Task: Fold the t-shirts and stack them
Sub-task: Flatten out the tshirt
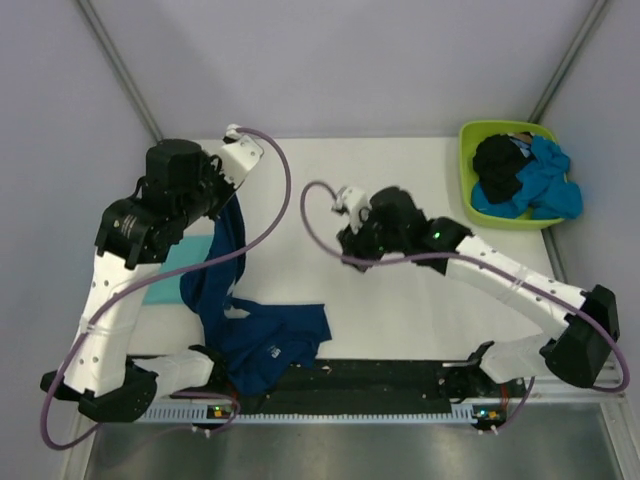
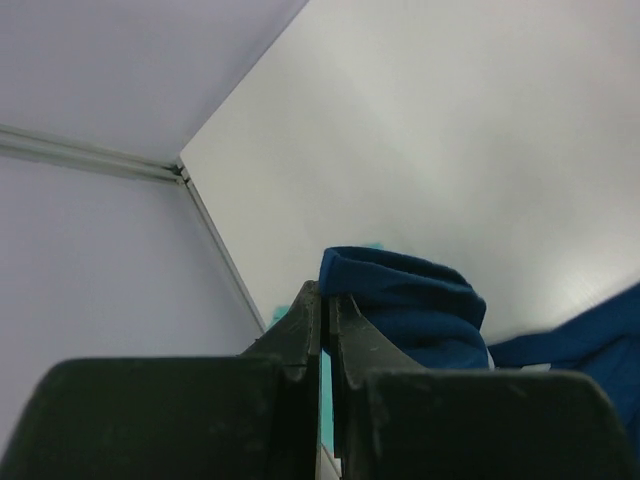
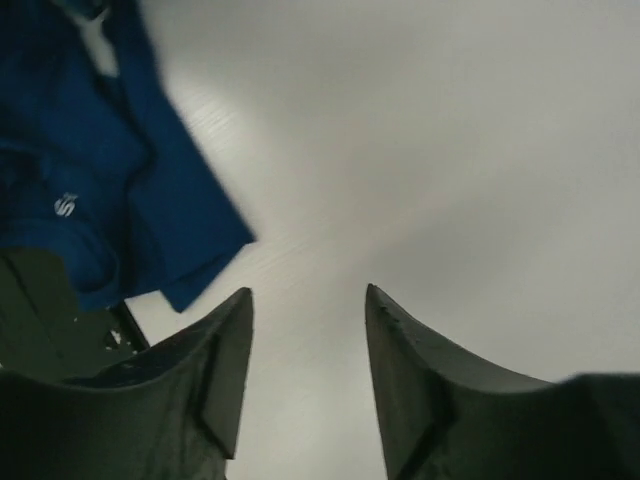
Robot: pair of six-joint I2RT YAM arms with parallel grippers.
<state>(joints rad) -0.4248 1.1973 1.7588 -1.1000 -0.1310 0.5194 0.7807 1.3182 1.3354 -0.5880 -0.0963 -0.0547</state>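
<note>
My left gripper (image 1: 230, 205) is shut on an edge of the dark navy t-shirt (image 1: 262, 335) and holds it up. The cloth hangs from the jaws down to a crumpled heap at the table's near left. In the left wrist view the fingertips (image 2: 312, 300) pinch the navy cloth (image 2: 410, 310). A light teal t-shirt (image 1: 180, 268) lies flat on the table under the left arm, partly hidden by it. My right gripper (image 1: 350, 243) is open and empty above bare table at the centre. In the right wrist view (image 3: 307, 300) the navy shirt (image 3: 100, 180) lies to its left, apart from the fingers.
A lime-green tub (image 1: 470, 140) stands at the back right and holds a black t-shirt (image 1: 497, 165) and a bright blue one (image 1: 545, 185). Purple cables loop over both arms. Grey walls close the table at the back and sides.
</note>
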